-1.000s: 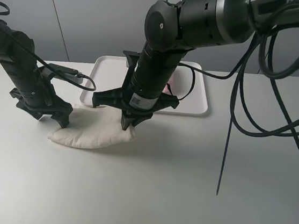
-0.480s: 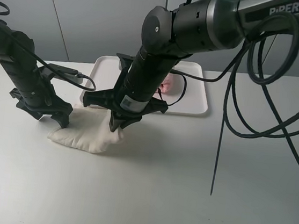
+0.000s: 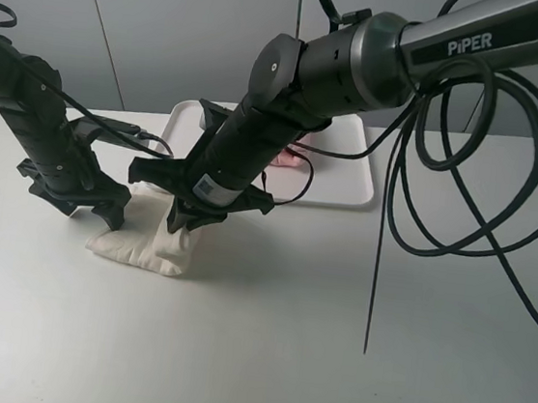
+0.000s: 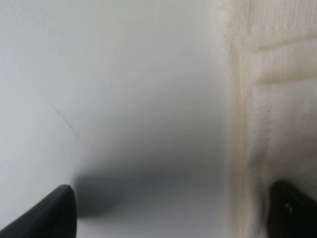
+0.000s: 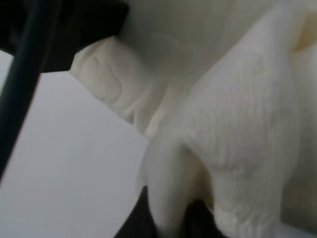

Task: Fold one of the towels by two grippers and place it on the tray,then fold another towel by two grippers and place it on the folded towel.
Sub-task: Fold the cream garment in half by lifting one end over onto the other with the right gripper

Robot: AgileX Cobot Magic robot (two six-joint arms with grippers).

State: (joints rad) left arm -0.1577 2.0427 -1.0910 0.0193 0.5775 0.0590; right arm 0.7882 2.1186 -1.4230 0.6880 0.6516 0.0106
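On the white tabletop (image 3: 261, 356), near its left side, the cream-white square terry towel (image 3: 143, 244) lies bunched into a lumpy partial fold, right by the front-left edge of the flat white rectangular plastic tray (image 3: 344, 186) with the low rim at the back. My right gripper (image 3: 181, 223) reaches across the middle and is clamped tight on a raised ridge of that cream towel: in the right wrist view the cloth (image 5: 233, 148) fills the frame, pinched into a fold between my dark fingertips (image 5: 136, 223), with the towel's loose edge curling up beside it. My left gripper (image 3: 88, 212) stands at the towel's left end with jaws spread wide, holding nothing. In the left wrist view one fingertip (image 4: 47, 213) sits over bare table, the other (image 4: 292, 208) against or over the towel's hemmed border (image 4: 270, 99); I can't tell if it touches. The pale pink square terry towel (image 3: 292, 155) is on the tray, mostly hidden behind my right arm, only a small patch showing, so I can't confirm how it's folded. Black cables (image 3: 446, 183) from my right arm hang in loops over the right side of the table, one strand dangling down towards the surface.
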